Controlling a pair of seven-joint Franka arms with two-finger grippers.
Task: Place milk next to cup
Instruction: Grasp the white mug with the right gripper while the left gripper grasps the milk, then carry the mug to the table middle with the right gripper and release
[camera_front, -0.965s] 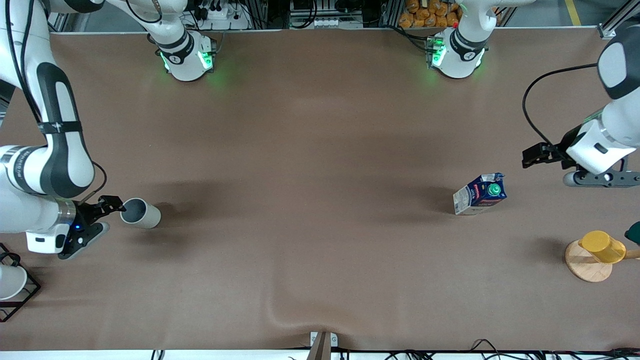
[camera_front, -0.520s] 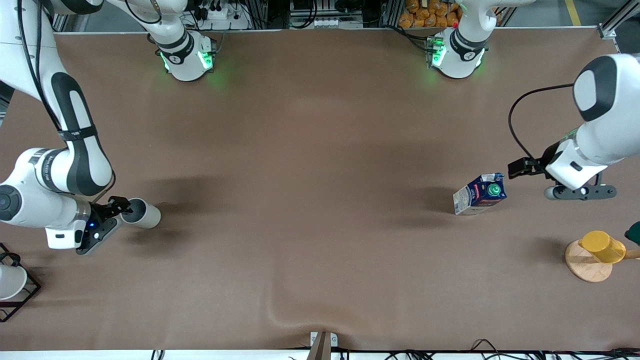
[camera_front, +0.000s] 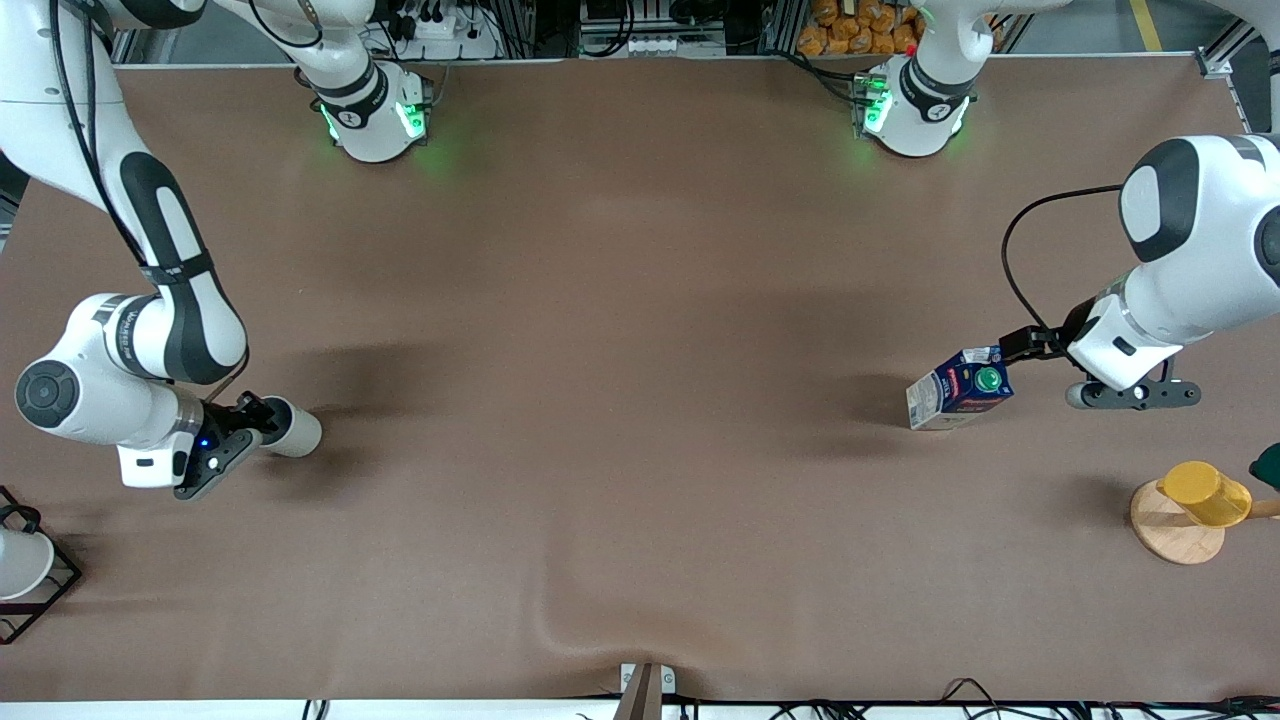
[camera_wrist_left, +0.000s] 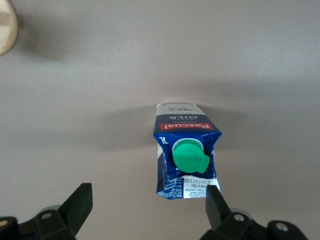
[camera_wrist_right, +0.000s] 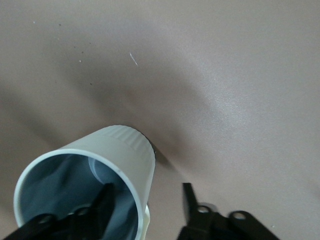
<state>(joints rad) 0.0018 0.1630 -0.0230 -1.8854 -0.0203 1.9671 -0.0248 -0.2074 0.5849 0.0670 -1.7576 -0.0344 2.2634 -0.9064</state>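
Observation:
The milk (camera_front: 958, 392) stands on the brown table toward the left arm's end, a dark blue carton (camera_wrist_left: 185, 145) with a green cap and a red band. My left gripper (camera_front: 1012, 348) hangs open just beside its top, and the carton lies close to one finger (camera_wrist_left: 215, 202) of that gripper (camera_wrist_left: 147, 205). The cup (camera_front: 295, 430), pale grey-beige, stands toward the right arm's end. My right gripper (camera_front: 255, 412) straddles the wall of the cup (camera_wrist_right: 125, 150). One finger is inside the cup and the other outside, with a gap between the outer finger (camera_wrist_right: 189, 202) and the wall.
A yellow cup (camera_front: 1205, 492) sits on a round wooden stand (camera_front: 1165, 535) near the left arm's end, nearer the camera than the milk. A white cup (camera_front: 18, 565) rests in a black wire rack at the right arm's end. A dark green thing (camera_front: 1268, 465) shows at the edge.
My right gripper moved onto the cup, one finger dropping inside it, and its jaws narrowed. My left gripper came down to the milk's top.

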